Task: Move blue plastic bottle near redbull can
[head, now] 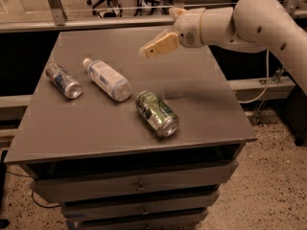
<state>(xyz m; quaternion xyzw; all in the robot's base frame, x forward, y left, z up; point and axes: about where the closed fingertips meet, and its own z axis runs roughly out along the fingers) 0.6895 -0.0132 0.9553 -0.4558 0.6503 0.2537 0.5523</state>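
Observation:
The blue plastic bottle (107,78) lies on its side on the grey table top (192,99), white cap pointing to the back left. The redbull can (64,80) lies on its side to the bottle's left, a short gap apart. My gripper (147,51) hangs in the air above the table, to the right of and behind the bottle, fingers pointing left. It holds nothing.
A fatter green patterned can (156,113) lies on its side right of the bottle, near the table's front. The table is a drawer cabinet. A glass rail and office chairs stand behind it. A cable hangs at the right.

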